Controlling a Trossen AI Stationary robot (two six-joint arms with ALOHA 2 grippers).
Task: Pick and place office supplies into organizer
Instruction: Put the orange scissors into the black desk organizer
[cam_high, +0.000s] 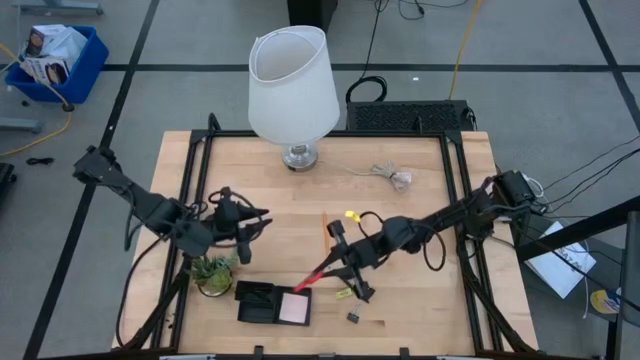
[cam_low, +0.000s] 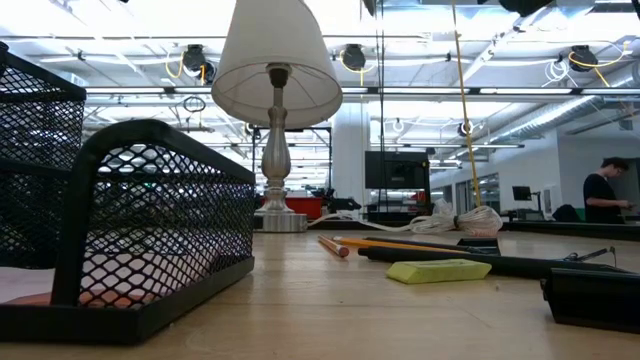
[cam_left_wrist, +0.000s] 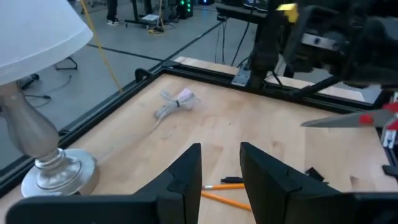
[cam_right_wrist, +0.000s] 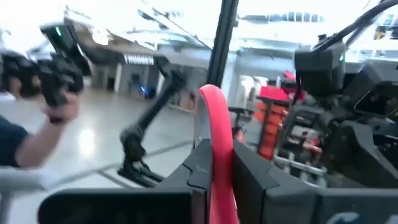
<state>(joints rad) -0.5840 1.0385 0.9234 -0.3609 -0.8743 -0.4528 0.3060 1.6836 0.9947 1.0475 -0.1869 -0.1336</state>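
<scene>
Two arms over the wooden table (cam_high: 400, 300), and the right gripper (cam_high: 345, 265) is the busy one: its fingers are pinched on the red handle of the scissors (cam_high: 312, 277), which hang in the air with the blades pointing away from the organizer (cam_high: 257, 303). From the right wrist camera the red handle loop stands squeezed between the two dark fingers (cam_right_wrist: 249, 180). The organizer, a black mesh tray, sits at the front of the table, and the pink sticky-note pad (cam_high: 295, 309) already lies in its right-hand compartment. Over on the left, the left gripper (cam_high: 243, 232) hovers above the table just behind the small green plant (cam_high: 214, 272), its fingers (cam_left_wrist: 186, 177) parted by a narrow gap and holding nothing. Loose supplies lie on the table: an orange pencil (cam_low: 400, 244) and a dark pen (cam_low: 470, 262) side by side, a yellow-green eraser (cam_low: 438, 270) in front of them, and a small black binder clip (cam_high: 353, 318) near the front edge. A white-shaded lamp (cam_high: 292, 85) stands at the back of the table, with a pale coiled cable (cam_high: 392, 176) to its right.
</scene>
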